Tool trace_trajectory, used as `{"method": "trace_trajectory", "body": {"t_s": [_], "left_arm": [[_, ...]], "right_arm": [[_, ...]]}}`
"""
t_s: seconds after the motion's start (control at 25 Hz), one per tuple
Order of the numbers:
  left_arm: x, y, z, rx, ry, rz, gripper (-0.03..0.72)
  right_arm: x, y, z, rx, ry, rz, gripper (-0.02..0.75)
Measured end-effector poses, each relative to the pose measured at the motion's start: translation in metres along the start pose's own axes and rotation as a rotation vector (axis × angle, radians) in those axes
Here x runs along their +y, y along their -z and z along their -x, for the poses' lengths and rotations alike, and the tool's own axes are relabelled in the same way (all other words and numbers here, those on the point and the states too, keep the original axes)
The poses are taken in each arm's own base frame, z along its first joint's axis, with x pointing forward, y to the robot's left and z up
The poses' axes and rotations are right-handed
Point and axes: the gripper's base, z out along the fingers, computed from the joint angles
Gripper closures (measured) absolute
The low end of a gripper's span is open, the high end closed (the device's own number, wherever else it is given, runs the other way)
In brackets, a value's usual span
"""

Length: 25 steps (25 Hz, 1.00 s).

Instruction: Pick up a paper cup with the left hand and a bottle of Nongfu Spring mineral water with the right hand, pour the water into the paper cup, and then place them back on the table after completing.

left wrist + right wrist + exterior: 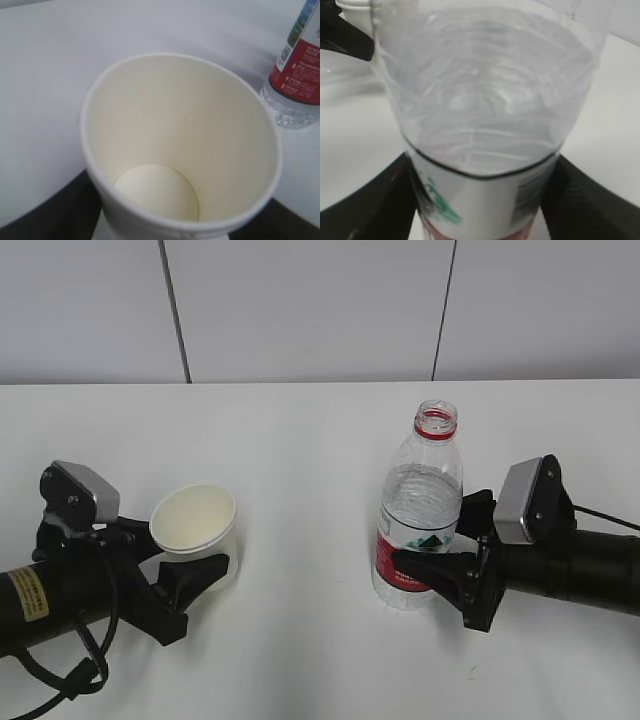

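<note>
A white paper cup [195,522], empty inside [180,150], stands slightly tilted at the left of the white table [300,430]. My left gripper [185,558] is shut on its lower wall, with black fingers [45,210] on both sides. A clear uncapped water bottle [420,510] with a red neck ring and a red-and-white label stands upright at the right, partly filled. My right gripper [435,540] is shut on its label band, and its fingers [365,210] press both sides of the bottle [485,100]. Whether the cup or the bottle is off the table I cannot tell.
The bottle's lower part also shows at the right edge of the left wrist view [297,75]. The cup rim [352,6] and a left finger show at the top left of the right wrist view. A grey panelled wall [300,310] rises behind the table.
</note>
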Motion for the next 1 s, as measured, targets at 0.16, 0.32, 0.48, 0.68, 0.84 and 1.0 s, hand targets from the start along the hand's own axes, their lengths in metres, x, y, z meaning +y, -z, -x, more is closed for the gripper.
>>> {"method": "trace_trajectory", "body": {"t_s": [0.16,0.32,0.48,0.68,0.84,1.0], "left_arm": [[-0.001,0.002,0.008,-0.029,-0.016,0.001,0.240],[-0.001,0.003,0.012,-0.044,-0.024,0.002,0.240],[-0.001,0.004,0.013,-0.047,-0.026,0.002,0.240],[-0.001,0.004,0.013,-0.047,-0.010,0.002,0.240],[-0.001,0.003,0.014,-0.050,-0.001,-0.006,0.240],[-0.001,-0.005,0.023,-0.075,-0.016,-0.048,0.240]], "right_arm": [[0.000,0.000,0.000,0.000,0.000,0.000,0.241],[0.000,0.000,0.000,0.000,-0.001,-0.002,0.244],[-0.002,0.000,0.000,-0.001,-0.013,-0.027,0.254],[-0.004,0.000,0.000,-0.001,-0.024,-0.049,0.311],[-0.005,0.000,-0.001,0.000,-0.032,-0.061,0.318],[-0.011,-0.003,0.001,-0.001,-0.017,-0.072,0.318]]}}
